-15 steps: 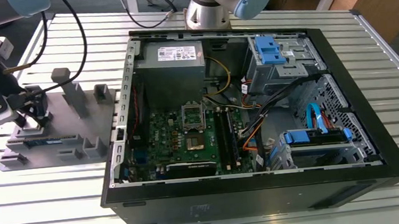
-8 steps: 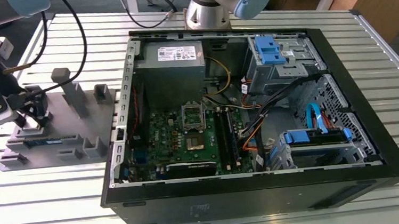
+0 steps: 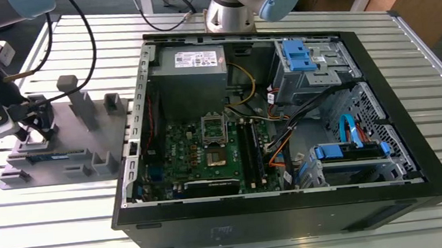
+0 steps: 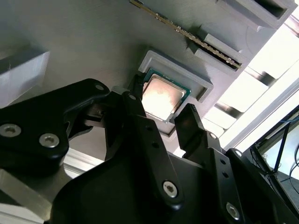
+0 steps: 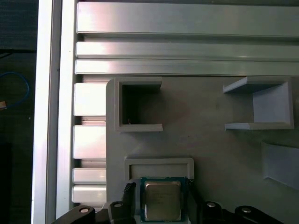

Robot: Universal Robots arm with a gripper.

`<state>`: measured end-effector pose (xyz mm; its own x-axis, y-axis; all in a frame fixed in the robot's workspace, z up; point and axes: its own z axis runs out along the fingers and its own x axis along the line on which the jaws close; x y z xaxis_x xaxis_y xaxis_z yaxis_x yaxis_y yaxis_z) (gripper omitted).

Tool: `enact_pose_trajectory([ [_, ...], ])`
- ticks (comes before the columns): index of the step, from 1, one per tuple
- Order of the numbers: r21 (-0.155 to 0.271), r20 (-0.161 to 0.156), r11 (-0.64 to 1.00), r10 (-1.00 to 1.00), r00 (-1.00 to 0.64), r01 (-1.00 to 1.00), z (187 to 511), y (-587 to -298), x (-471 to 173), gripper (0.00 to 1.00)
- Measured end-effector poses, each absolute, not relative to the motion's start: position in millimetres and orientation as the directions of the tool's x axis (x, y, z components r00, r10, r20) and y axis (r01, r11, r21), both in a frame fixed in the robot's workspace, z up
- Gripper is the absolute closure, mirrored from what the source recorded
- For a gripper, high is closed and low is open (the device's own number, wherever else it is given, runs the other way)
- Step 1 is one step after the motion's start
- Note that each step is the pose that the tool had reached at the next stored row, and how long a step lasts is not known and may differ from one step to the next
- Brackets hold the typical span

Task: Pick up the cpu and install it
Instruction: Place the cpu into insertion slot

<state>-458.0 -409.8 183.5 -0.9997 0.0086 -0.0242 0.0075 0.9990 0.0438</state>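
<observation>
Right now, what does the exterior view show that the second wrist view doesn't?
The exterior view has the open black metal computer case, with its green circuit board and blue plastic drive brackets inside. The second wrist view has the small square cpu with a shiny silver top, lying in a shallow recess. Both share the robot's black hand, which is right at the cpu, and the flat grey plastic holder plate.
</observation>
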Motion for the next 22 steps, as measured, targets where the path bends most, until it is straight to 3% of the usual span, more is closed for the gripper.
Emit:
enact_pose_trajectory([
  [22,0.044,-0.024,0.999,0.009,-1.000,0.008,183.5,-409.8,-456.9,0.47],
])
